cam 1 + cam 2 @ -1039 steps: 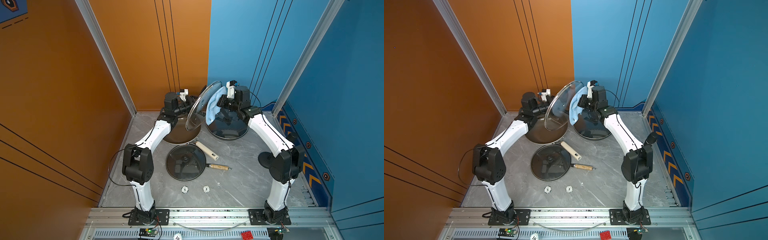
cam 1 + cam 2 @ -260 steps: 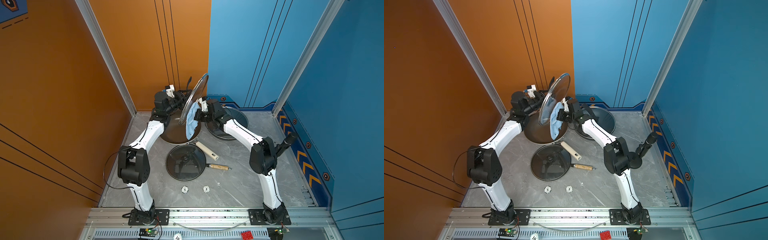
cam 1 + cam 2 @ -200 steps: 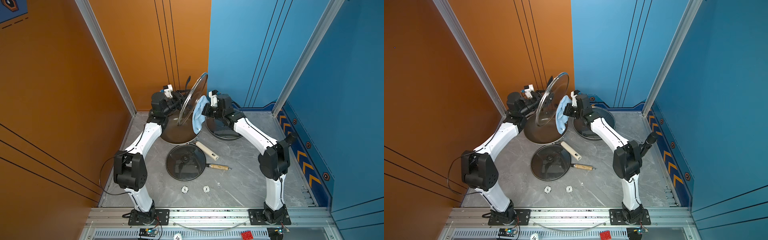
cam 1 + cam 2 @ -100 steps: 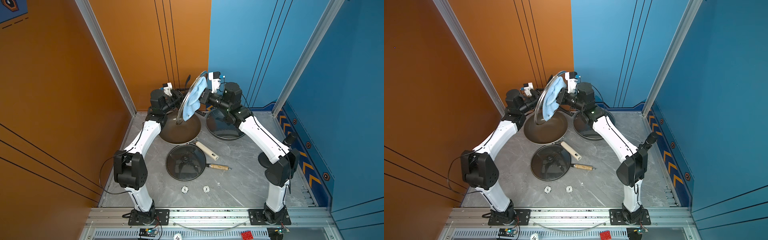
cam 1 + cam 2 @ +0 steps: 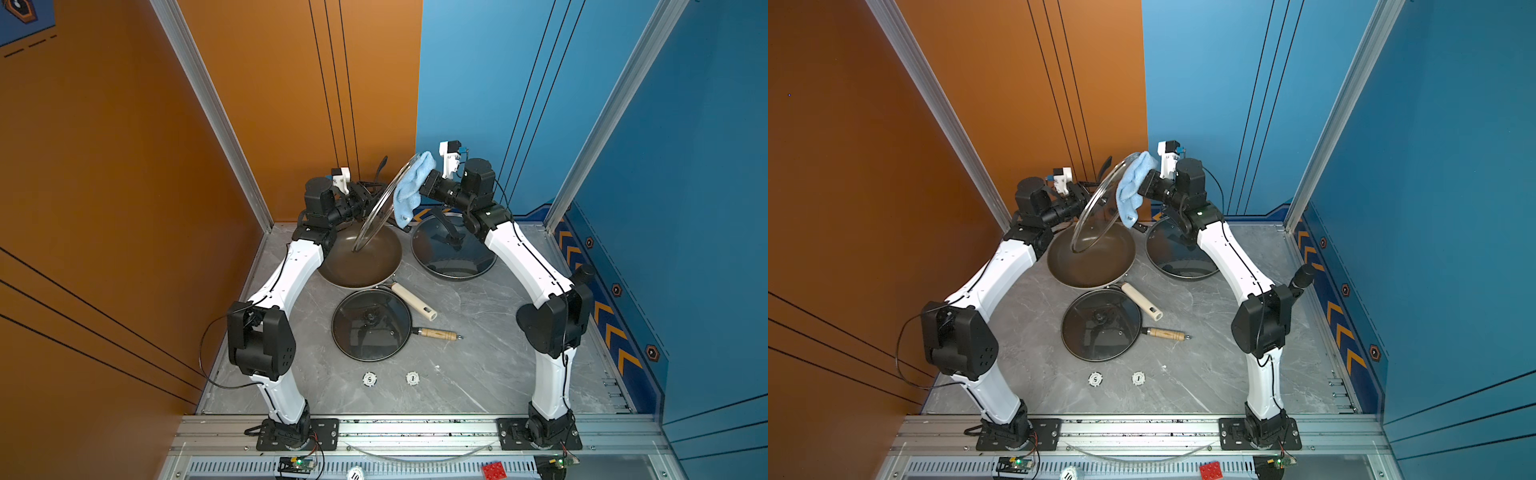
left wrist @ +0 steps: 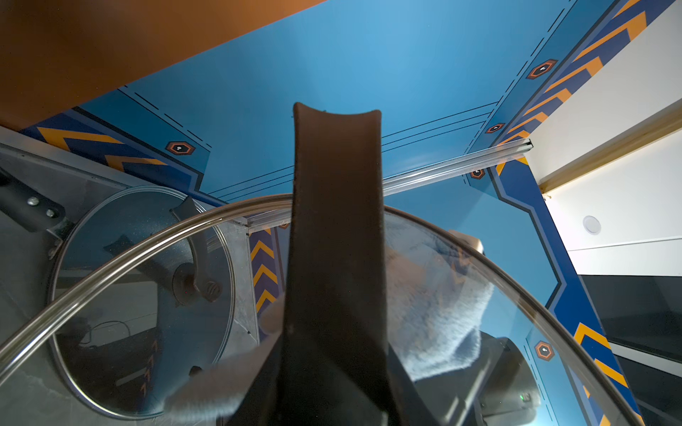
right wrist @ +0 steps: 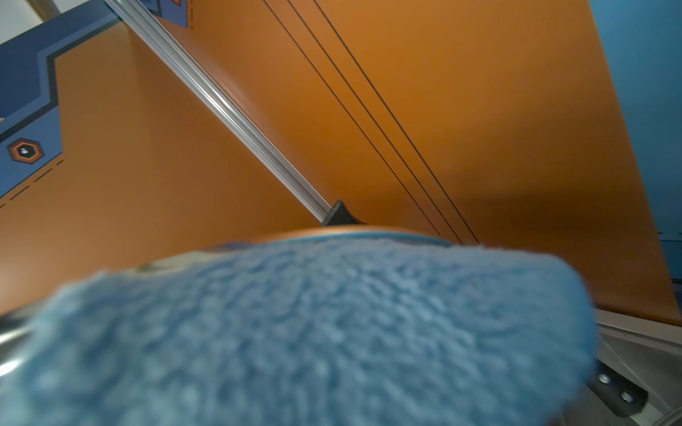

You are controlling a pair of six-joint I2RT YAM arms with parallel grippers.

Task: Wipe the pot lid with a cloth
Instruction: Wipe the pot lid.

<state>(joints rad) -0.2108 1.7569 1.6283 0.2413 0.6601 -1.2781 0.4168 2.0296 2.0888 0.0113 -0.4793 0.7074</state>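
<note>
Two grips hold: left pincer [image 5: 368,196] clamps the lid [image 5: 380,212] by its handle, right pincer [image 5: 428,183] pinched shut on the cloth [image 5: 409,188], now swept up to the rim; stroke finished.

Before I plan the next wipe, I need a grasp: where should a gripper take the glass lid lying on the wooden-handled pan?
Probably by the dark knob at the centre of the lid, coming straight down from above. The lid lies flat with the knob up, and its rim hugs the pan.
</note>
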